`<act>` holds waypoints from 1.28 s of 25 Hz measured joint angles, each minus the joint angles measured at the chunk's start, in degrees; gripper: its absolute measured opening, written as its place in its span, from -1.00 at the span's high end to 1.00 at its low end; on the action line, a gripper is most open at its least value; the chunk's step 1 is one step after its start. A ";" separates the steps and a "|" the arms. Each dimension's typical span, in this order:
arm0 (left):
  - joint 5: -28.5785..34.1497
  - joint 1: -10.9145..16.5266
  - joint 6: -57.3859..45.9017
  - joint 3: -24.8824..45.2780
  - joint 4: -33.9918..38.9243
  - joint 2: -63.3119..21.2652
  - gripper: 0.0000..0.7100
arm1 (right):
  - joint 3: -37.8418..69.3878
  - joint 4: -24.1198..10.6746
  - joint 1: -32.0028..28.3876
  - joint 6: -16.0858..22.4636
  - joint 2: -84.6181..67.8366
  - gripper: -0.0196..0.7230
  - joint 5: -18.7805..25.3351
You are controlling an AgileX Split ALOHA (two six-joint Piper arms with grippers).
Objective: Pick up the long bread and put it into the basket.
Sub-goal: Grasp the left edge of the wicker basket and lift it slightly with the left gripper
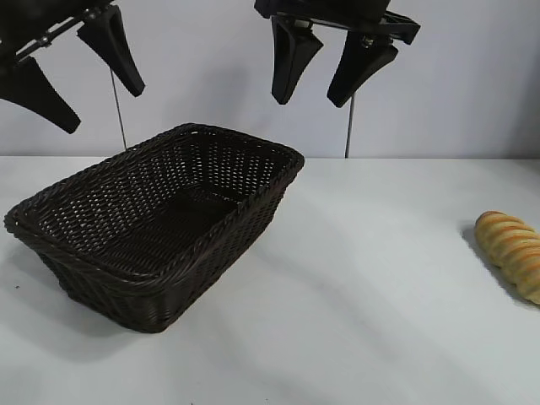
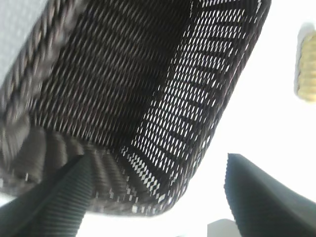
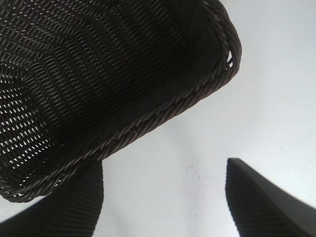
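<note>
Exterior view: left gripper hangs high above the desk's left side, fingers spread wide, holding nothing. Below it, the dark wicker basket sits on the left half of the desk, empty. Right gripper hovers above the basket's far right corner, jaws also wide, empty. The long bread lies at the desk's right edge, partly cut off, well apart from basket & both grippers. Left wrist view: basket below, bread far off
</note>
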 joint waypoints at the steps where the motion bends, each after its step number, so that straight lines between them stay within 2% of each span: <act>1: -0.74 0.00 -0.75 1.55 0.00 -1.27 -0.52 | 0.00 0.00 0.00 0.00 0.00 -0.42 0.00; 8: -8.08 0.00 -11.05 12.33 -0.05 -6.40 -0.52 | 0.00 0.00 0.00 0.00 0.00 -0.42 0.44; 17: -18.62 -0.11 -24.72 24.20 -0.71 -7.15 -0.52 | 0.00 0.01 0.00 0.00 0.00 -0.42 0.49; 25: -27.59 -2.86 -31.74 26.40 -0.95 -7.15 -0.52 | 0.00 0.06 0.00 0.00 0.00 -0.42 0.49; 32: -29.13 -2.98 -32.34 26.40 -0.95 -4.60 -0.52 | 0.00 0.23 0.00 0.00 0.00 -0.42 1.04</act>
